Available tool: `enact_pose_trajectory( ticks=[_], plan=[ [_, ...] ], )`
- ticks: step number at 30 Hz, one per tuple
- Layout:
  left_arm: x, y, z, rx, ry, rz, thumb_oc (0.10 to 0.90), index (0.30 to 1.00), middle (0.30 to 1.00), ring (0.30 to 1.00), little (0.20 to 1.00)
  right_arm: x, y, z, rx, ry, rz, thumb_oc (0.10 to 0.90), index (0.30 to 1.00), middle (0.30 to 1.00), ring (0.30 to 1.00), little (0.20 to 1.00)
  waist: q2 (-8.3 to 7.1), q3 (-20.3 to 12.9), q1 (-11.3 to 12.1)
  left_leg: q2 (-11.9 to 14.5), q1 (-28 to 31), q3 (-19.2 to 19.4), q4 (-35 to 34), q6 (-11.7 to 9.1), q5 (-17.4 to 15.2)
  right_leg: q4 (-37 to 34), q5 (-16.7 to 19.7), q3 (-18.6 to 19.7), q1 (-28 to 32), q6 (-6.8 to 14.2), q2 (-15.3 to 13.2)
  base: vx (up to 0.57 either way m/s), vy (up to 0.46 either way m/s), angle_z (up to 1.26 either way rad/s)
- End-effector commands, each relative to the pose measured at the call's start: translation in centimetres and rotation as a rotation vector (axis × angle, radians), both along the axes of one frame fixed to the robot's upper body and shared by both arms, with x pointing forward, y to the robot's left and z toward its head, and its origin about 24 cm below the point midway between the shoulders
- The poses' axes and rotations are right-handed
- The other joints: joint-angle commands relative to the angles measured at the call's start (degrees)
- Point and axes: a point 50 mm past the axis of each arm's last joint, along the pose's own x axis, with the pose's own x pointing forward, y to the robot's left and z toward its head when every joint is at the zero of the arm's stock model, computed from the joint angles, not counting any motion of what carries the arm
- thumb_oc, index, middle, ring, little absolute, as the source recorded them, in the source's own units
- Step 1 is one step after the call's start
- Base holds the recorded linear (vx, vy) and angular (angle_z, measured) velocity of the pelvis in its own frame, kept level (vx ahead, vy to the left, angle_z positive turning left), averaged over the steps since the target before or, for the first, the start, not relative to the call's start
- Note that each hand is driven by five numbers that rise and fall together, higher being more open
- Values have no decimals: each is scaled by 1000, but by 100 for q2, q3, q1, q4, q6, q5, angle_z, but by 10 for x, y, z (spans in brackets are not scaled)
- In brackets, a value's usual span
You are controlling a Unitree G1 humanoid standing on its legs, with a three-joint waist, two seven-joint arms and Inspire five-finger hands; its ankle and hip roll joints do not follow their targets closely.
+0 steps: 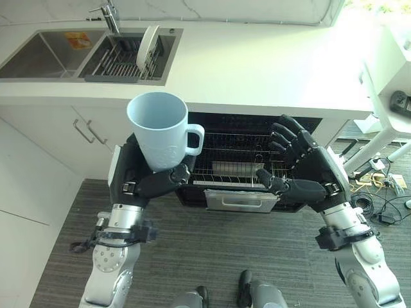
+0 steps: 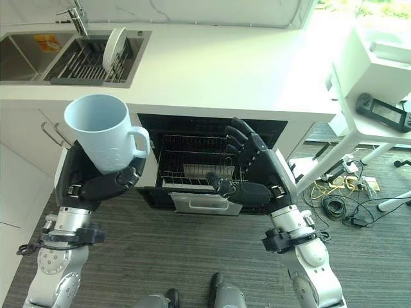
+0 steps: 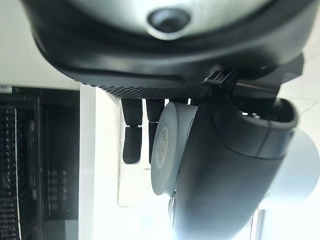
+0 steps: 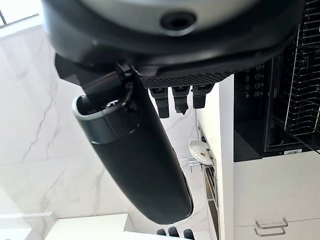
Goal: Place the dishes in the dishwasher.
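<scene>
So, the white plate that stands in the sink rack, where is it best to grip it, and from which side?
Probably by its top rim. The white plate stands on edge in the sink rack, so its upper edge is free while the wires hold its lower part. Come from above, thumb on one face, fingers on the other.

White countertop (image 1: pixel 257 64) across the top, with a double sink (image 1: pixel 38 54) set into its left end. Tap (image 1: pixel 110 16) at the back edge of the sink. Dish rack (image 1: pixel 119 61) in the sink's right-hand basin, a white plate (image 1: pixel 147 46) standing on edge in it. Open dishwasher (image 1: pixel 257 122) below the countertop, right of the sink, its wire rack (image 1: pixel 237 160) pulled forward. Grey wood-grain floor (image 1: pixel 225 256) beneath.
</scene>
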Motion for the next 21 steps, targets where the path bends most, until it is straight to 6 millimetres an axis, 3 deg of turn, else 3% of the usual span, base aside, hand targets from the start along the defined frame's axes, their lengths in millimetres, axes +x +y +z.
enact_pose_trajectory(
  ticks=[1, 4, 10, 18, 20, 21],
  plan=[
    [-13, 6, 39, 0, -268, -8, 400, 300, 300, 300, 300, -3, 8, 29, 67, -202, 34, 800, 900, 900, 900, 900, 173, -488, 125, 235, -316, -276, -214, -219, 66, -239, -399, 402, 200, 630, 326, 224, 87, 16],
    [-11, 4, 40, -1, -276, -24, 400, 300, 300, 300, 300, -1, 10, 33, 60, -213, 31, 800, 900, 900, 900, 900, 197, -349, 374, 150, -928, -578, -214, -299, 426, -239, -638, 430, 529, 558, 491, 224, 148, -14],
    [-6, 2, 45, 25, -284, -19, 400, 300, 300, 300, 300, -6, 9, 32, 92, -225, 55, 800, 900, 900, 900, 900, 26, -412, 398, 50, -523, -527, -214, -21, 124, -239, -615, 319, 725, 694, 233, 182, 165, -68],
    [-3, -1, 54, 62, -324, -62, 400, 300, 300, 300, 300, -5, 11, 32, 115, -237, 19, 800, 900, 900, 900, 900, -157, -468, 453, -78, -268, -450, -214, 227, -128, -239, -464, 165, 890, 893, -27, 154, 134, 4],
    [-2, -2, 56, 64, -323, -79, 400, 300, 300, 300, 300, -1, 14, 32, 137, -236, -3, 800, 900, 900, 900, 900, -206, -464, 542, -116, -269, -496, -214, 371, -159, -239, -239, -14, 1097, 978, 17, 210, 188, 7],
    [-3, -1, 54, 76, -323, -86, 400, 300, 300, 300, 300, -1, 16, 31, 157, -232, -6, 800, 900, 900, 900, 900, -137, -421, 490, -114, -191, -653, -214, 480, -223, -225, 484, -22, 1218, 1049, 230, 176, 113, 4]
  ],
)
